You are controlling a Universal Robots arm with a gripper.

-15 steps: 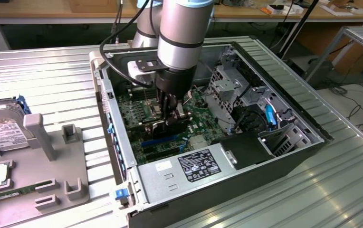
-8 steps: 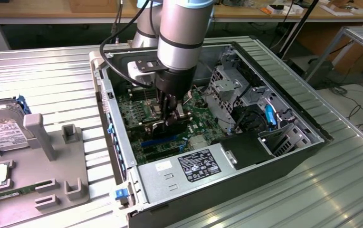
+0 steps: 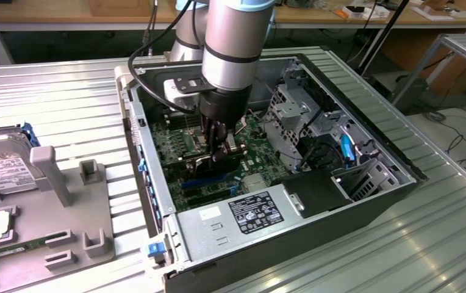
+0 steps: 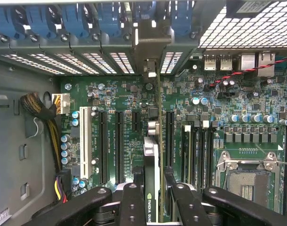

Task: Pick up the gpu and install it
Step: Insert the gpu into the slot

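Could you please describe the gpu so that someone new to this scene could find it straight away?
Look into the open computer case, at the green motherboard. Standing on edge over its long black slots, clamped in the gripper, is the gpu. It alone is a thin dark card held upright, bearing an NVIDIA label.

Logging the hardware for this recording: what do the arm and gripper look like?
The arm is a silver-grey cylinder with a black band and pale blue cap, a black cable looping beside it. The gripper has black fingers studded with round bolts.
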